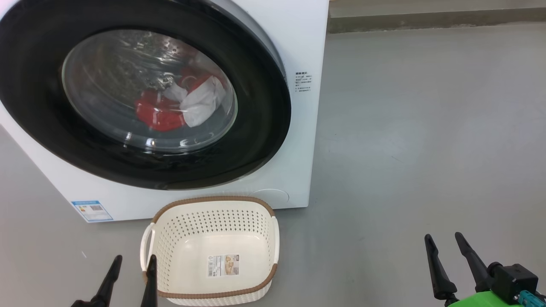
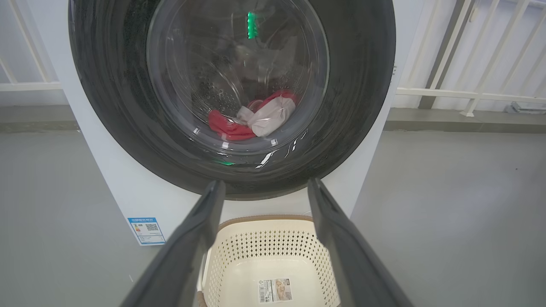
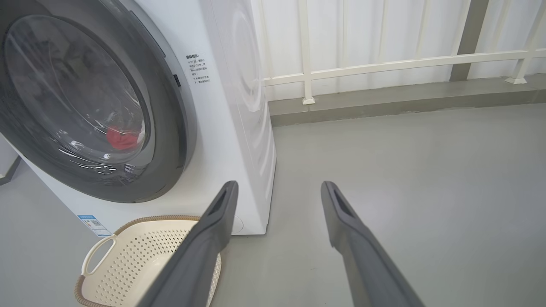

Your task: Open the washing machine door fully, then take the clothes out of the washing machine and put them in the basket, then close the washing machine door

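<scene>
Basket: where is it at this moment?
Head view, lower centre: the basket sits on the floor just before the washing machine, below its door, the left gripper by its left side.

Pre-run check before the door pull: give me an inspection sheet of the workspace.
Surface: grey floor, smooth.
Job's things: washing machine door slightly ajar; red-and-white clothes inside the washing machine; basket empty, on the floor before it.
Clutter: nothing seen.
Grippers: left gripper open, empty, near the basket's left side; right gripper open, empty, over floor.
Cables: nothing seen.
Surroundings: white railing on a low kerb behind.
</scene>
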Available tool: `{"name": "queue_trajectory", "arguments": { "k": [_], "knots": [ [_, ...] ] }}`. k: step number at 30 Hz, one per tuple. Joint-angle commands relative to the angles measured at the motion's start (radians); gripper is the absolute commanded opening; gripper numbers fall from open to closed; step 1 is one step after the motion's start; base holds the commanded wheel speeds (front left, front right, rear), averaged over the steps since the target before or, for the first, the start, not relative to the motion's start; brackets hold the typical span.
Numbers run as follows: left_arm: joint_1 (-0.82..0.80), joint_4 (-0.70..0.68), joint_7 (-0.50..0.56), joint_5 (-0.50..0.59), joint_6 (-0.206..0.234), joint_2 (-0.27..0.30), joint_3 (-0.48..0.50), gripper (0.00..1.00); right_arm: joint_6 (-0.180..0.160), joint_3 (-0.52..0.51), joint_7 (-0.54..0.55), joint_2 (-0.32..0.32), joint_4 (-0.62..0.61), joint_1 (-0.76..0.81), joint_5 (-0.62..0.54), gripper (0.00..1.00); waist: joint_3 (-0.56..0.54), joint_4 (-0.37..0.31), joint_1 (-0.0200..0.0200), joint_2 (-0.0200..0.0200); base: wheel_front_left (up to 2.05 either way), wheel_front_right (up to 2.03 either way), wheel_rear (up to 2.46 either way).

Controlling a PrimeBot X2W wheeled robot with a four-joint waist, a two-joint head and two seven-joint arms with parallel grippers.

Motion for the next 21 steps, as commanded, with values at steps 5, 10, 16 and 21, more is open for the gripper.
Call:
{"name": "queue_trajectory", "arguments": {
  "k": [5,10,16,21],
  "knots": [
    [-0.008,-0.019,-0.012,-0.010,-0.006,0.004,0.029,1.00,0.000,0.025,-0.014,-0.010,-0.031,-0.010,0.004,1.00,0.001,0.002,0.0000,0.0000,0.00,0.00,0.00],
    [-0.007,-0.018,-0.012,-0.015,-0.004,0.003,0.021,1.00,0.000,0.051,-0.014,-0.017,-0.035,-0.032,0.016,0.00,0.006,0.004,0.0000,0.0000,0.00,0.00,0.00],
    [-0.012,-0.022,-0.012,-0.016,-0.003,0.003,0.010,1.00,0.000,0.088,-0.014,-0.019,-0.038,-0.106,0.093,0.00,0.018,0.015,0.0000,0.0000,0.00,0.00,0.00],
    [-0.022,-0.027,-0.012,-0.020,-0.004,0.003,-0.007,1.00,0.000,0.119,-0.014,-0.020,-0.025,-0.208,0.196,0.00,0.036,0.035,0.0000,0.0000,0.00,0.00,0.00]
  ]
}}
